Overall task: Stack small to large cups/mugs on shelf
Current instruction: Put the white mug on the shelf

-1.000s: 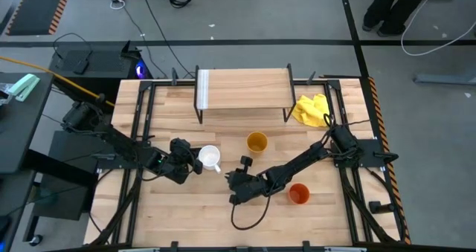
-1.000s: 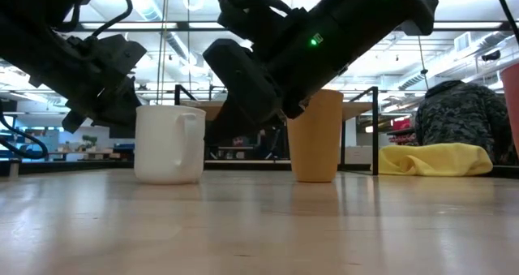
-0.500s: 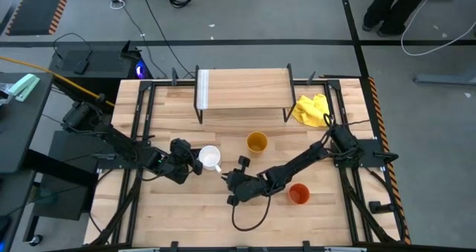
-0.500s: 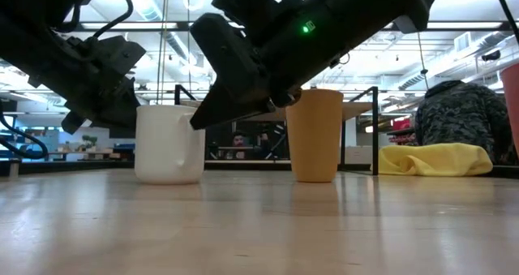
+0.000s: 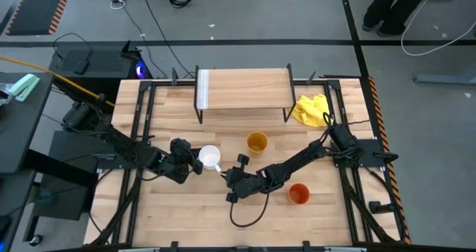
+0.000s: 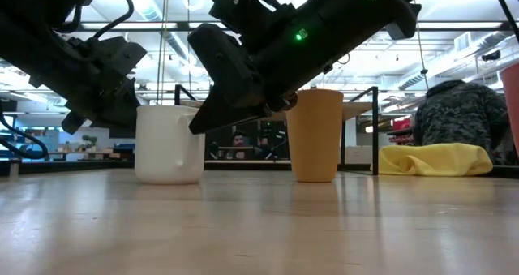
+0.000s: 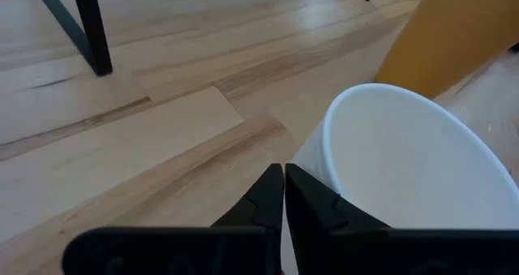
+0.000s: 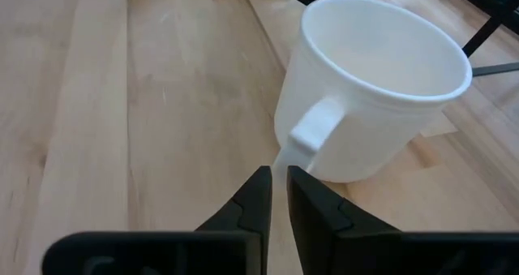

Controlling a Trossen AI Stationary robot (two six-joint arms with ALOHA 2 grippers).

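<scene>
**Q:** Progress so far?

**A:** None visible. The shelf at the table's far side carries no cups. The white mug, yellow-orange cup and orange-red cup all stand apart on the tabletop. All stacking is left to do.

**Q:** Grippers?

**A:** The left gripper sits just beside the mug's body, fingers pressed together, holding nothing. The right gripper has the mug's handle between its nearly closed fingertips.

**Q:** Any writing?

**A:** No brand or label is readable.
</scene>
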